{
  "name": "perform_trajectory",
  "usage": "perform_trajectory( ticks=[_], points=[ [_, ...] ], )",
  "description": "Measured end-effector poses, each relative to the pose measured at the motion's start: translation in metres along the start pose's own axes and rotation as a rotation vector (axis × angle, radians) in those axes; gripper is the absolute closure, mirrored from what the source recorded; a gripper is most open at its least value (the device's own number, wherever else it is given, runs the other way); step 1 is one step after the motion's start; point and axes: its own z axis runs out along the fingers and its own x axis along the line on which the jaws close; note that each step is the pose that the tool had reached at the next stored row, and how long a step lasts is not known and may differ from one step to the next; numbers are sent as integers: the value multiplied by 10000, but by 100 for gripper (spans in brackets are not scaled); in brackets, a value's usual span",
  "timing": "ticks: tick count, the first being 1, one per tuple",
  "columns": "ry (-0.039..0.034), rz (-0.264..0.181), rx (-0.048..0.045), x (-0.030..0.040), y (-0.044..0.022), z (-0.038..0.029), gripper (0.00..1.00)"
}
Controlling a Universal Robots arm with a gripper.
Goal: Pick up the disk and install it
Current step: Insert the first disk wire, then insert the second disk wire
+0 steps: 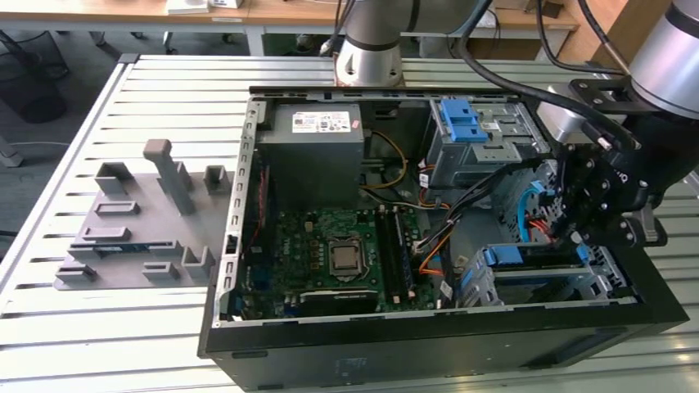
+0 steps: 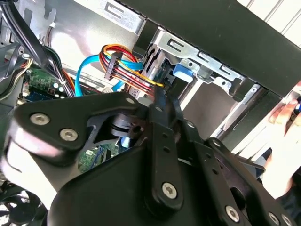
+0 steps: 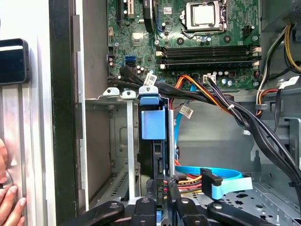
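The disk (image 3: 157,155) stands on edge inside the lower grey drive cage (image 3: 113,141) of the open computer case, its blue carrier frame (image 3: 153,117) showing at the far end. My gripper (image 3: 161,202) sits at the disk's near end, its black fingers closing. In the exterior view the gripper (image 1: 568,233) hangs low at the case's right side, just above the cage (image 1: 595,274) with the disk's blue frame (image 1: 532,255) in it. In the second wrist view the gripper (image 2: 160,101) points into the cage beside a blue tab (image 2: 183,73).
Orange, red and blue cables (image 3: 221,174) lie close beside the gripper. An upper cage with a blue latch (image 1: 470,123), the power supply (image 1: 317,135) and the motherboard (image 1: 339,254) occupy the case. A grey fixture (image 1: 142,221) stands on the table. A person's hand (image 3: 9,207) rests outside the case wall.
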Motion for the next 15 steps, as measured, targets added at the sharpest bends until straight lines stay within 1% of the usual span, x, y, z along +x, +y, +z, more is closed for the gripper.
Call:
perform_trajectory(
  ticks=[1, 2, 3, 15],
  points=[
    [0, 0, 0, 0, 0, 0, 84],
    [-1, 0, 0, 0, 0, 0, 84],
    [1, 0, 0, 0, 0, -2, 89],
    [2, 0, 0, 0, 0, -9, 89]
  ],
)
